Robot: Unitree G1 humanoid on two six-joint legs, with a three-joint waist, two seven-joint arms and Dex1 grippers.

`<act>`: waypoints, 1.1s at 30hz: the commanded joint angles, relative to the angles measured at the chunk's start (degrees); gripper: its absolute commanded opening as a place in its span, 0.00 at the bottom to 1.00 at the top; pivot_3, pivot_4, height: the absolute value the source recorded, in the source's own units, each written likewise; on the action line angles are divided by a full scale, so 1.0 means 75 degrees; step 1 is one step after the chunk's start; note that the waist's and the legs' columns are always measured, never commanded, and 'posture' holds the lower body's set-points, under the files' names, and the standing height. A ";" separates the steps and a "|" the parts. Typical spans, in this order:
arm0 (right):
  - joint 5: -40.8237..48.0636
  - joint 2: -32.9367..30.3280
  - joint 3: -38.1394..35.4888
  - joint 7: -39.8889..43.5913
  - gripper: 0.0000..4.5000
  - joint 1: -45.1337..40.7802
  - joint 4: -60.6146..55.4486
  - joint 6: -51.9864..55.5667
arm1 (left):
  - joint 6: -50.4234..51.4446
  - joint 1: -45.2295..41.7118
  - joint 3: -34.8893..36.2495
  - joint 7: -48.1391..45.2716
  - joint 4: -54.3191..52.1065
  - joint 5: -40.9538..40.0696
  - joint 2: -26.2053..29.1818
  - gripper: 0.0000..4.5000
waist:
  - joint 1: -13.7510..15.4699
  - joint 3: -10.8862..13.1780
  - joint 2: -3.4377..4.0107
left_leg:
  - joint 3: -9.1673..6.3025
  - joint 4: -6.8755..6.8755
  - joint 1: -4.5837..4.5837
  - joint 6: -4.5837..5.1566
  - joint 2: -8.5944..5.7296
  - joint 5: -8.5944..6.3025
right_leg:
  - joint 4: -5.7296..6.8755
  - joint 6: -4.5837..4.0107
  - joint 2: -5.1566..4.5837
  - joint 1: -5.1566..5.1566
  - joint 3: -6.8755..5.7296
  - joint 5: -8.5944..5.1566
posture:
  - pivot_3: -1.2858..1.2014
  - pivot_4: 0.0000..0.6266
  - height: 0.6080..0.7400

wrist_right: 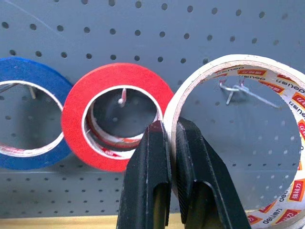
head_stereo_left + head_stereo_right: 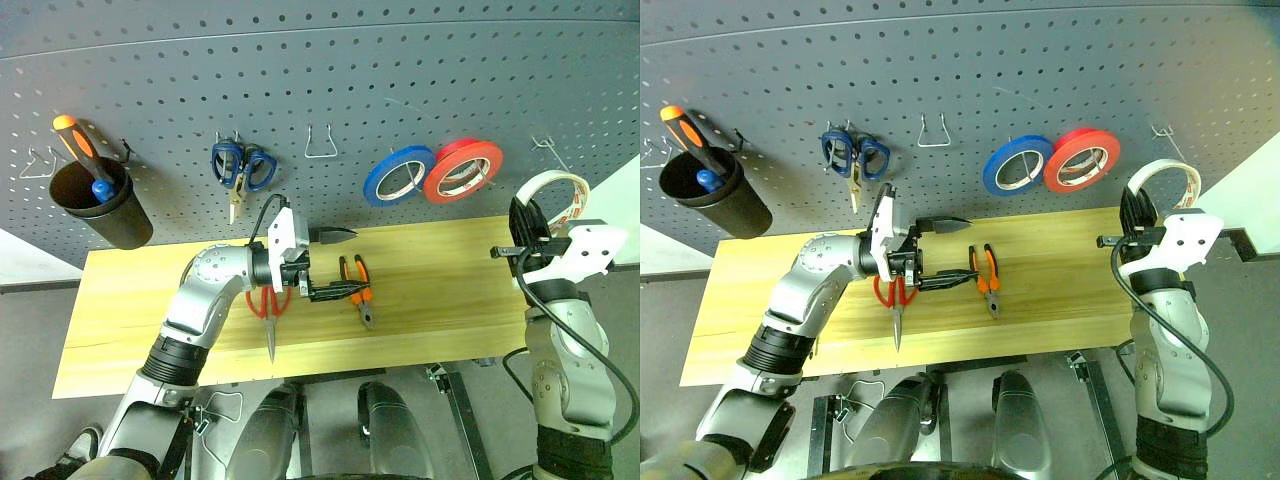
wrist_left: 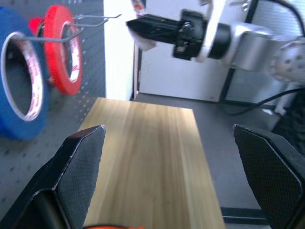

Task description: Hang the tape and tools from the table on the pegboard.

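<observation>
My right gripper [image 1: 172, 131] is shut on the rim of the white tape [image 1: 190, 90], held up in front of the pegboard [image 2: 350, 80]. A metal hook [image 1: 243, 91] shows through the tape's ring. In the eye views the tape [image 2: 556, 181] hangs just below that far-right hook [image 2: 548, 148]. My left gripper [image 2: 338, 263] stands open and empty, pointing right, above the table [image 2: 440, 270]. Under and beside it lie the orange-and-black pliers [image 2: 360, 295] and the red-handled scissors [image 2: 268, 308]. In the left wrist view the right gripper [image 3: 157, 28] shows beyond the left gripper's fingers [image 3: 81, 162].
On the pegboard hang a blue roll [image 2: 398, 176], a red roll [image 2: 462, 170], blue-handled scissors [image 2: 243, 168] and a black cup [image 2: 100, 205] holding an orange-and-black screwdriver. An empty wire hook [image 2: 320, 145] sits between the scissors and the rolls.
</observation>
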 commanded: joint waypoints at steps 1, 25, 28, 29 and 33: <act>-0.0120 -0.0261 -0.0570 -0.0128 0.01 -0.0204 0.0288 -0.0313 | 0.0015 -0.0010 0.0014 -0.0014 -0.0309 -0.0172 0.0034 1.00 | 0.0012 0.0000 0.0001 | 0.0000 0.0000 0.0000 0.0000 0.0000 0.0000 | 0.0000 0.0000 0.0000 0.0000 0.0000 0.0000 | 0.52 0.38 0.89; -0.0138 -0.1314 -0.0744 0.1057 0.01 -0.1931 0.3463 -0.1386 | 0.0224 -0.0079 0.0030 0.0102 -0.0655 -0.0416 0.0157 1.00 | 0.0004 -0.0002 0.0001 | 0.0007 0.0004 -0.0002 0.0001 0.0002 0.0001 | 0.0001 -0.0001 0.0001 -0.0001 0.0000 0.0001 | 0.53 0.39 0.89; -0.0175 -0.1369 -0.0658 0.1193 0.01 -0.2165 0.3896 -0.1527 | 0.0259 -0.0105 0.0049 0.0144 -0.0711 -0.0438 0.0162 1.00 | 0.0010 -0.0002 0.0001 | 0.0009 0.0004 -0.0002 0.0001 0.0001 0.0001 | 0.0001 -0.0001 0.0000 -0.0001 0.0000 0.0001 | 0.53 0.39 0.89; -0.0205 -0.1393 -0.0618 0.1255 0.01 -0.2265 0.4108 -0.1599 | 0.0287 -0.0110 0.0062 0.0163 -0.0751 -0.0454 0.0165 1.00 | 0.0009 -0.0002 0.0001 | 0.0009 0.0004 -0.0002 0.0001 0.0001 0.0001 | 0.0001 -0.0001 0.0000 -0.0001 -0.0001 0.0001 | 0.53 0.39 0.89; -0.0320 -0.1433 -0.0479 0.1443 0.01 -0.2665 0.4959 -0.1902 | 0.0375 -0.0103 0.0097 0.0229 -0.0895 -0.0488 0.0189 1.00 | 0.0007 -0.0002 0.0001 | 0.0010 0.0004 -0.0002 0.0001 0.0002 0.0001 | 0.0001 -0.0001 0.0000 -0.0001 0.0000 0.0001 | 0.53 0.39 0.89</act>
